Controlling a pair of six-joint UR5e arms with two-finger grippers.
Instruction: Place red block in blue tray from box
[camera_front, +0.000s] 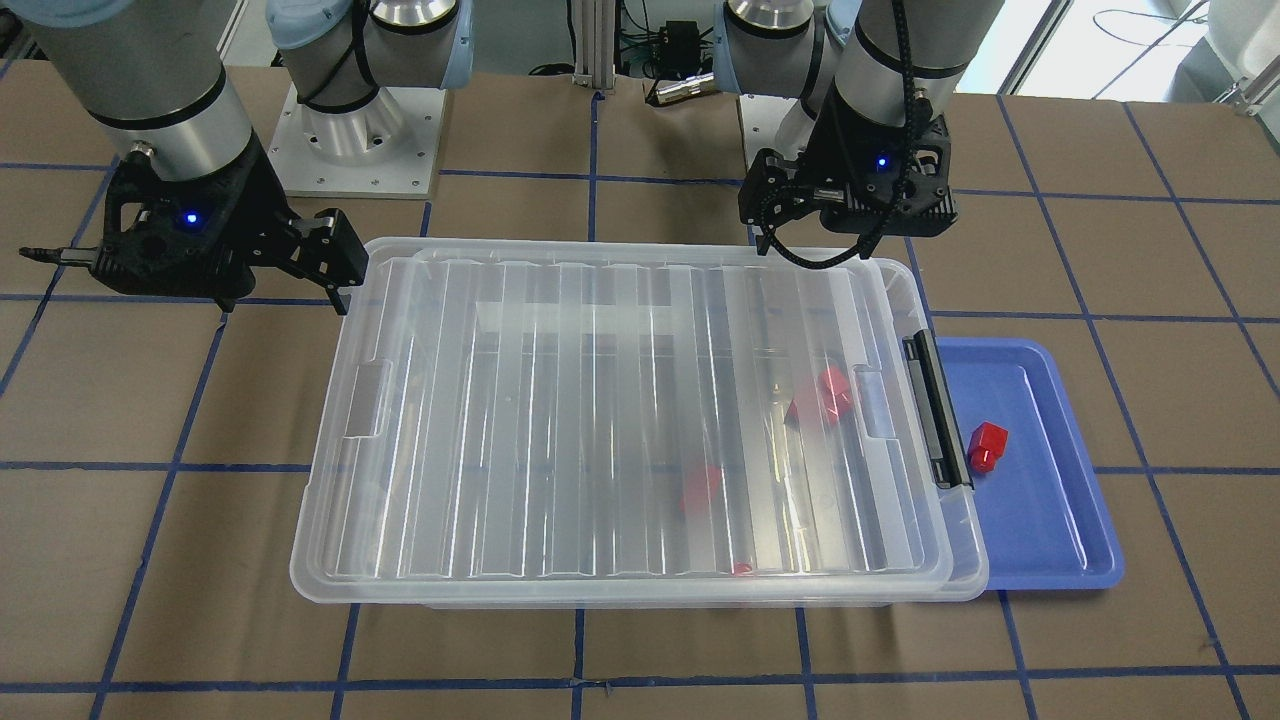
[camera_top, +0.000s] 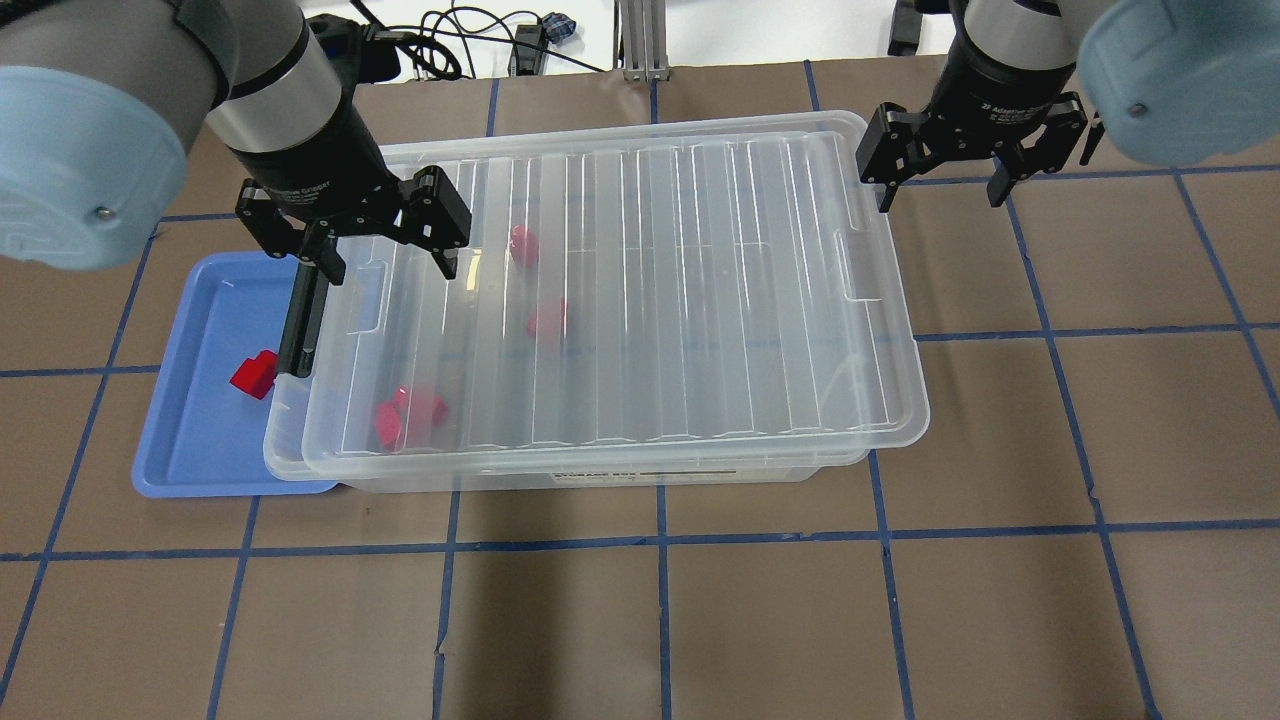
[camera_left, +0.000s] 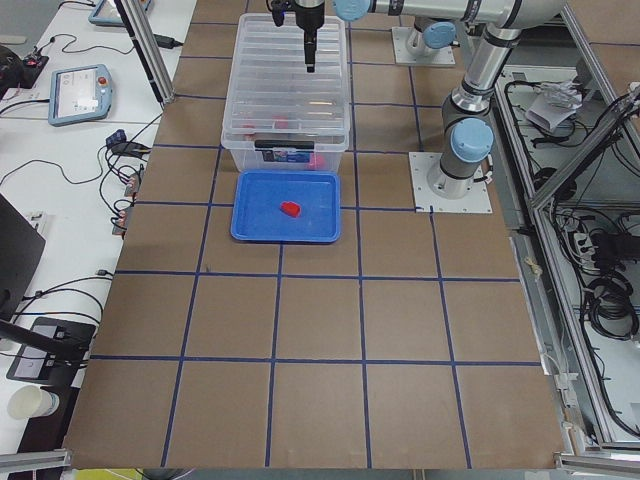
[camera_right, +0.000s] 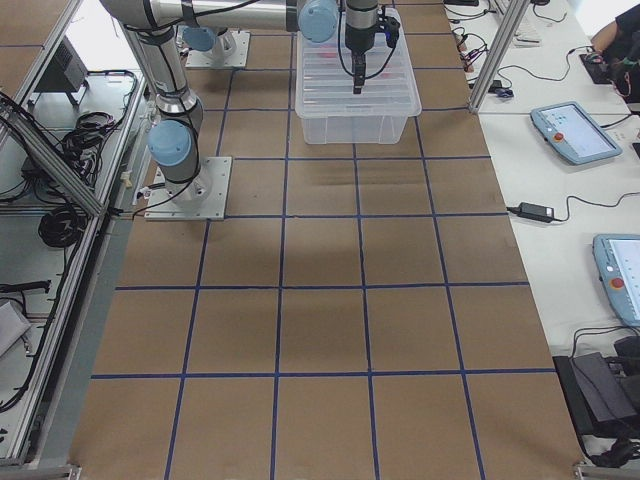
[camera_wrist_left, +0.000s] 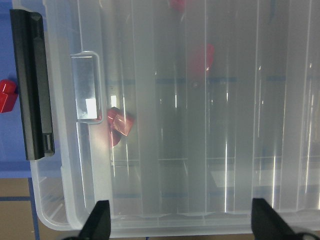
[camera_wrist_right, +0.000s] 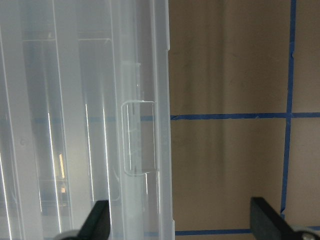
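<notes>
The box (camera_top: 650, 300) stands mid-table with its ribbed clear lid on and its black latch clip (camera_top: 298, 320) at the tray end. Several red blocks (camera_top: 410, 415) show blurred through the lid. One red block (camera_top: 254, 374) lies in the blue tray (camera_top: 200, 440) beside the box; it also shows in the front view (camera_front: 988, 446). My left gripper (camera_top: 385, 265) hovers open and empty over the lid's latch end (camera_wrist_left: 185, 225). My right gripper (camera_top: 940, 195) is open and empty at the box's far end, over the lid's edge and table (camera_wrist_right: 182, 225).
The brown table (camera_top: 700, 620) carries a blue tape grid. The arm bases (camera_front: 350, 130) stand behind the box. The tray's rim (camera_front: 1050, 585) touches the box's latch end.
</notes>
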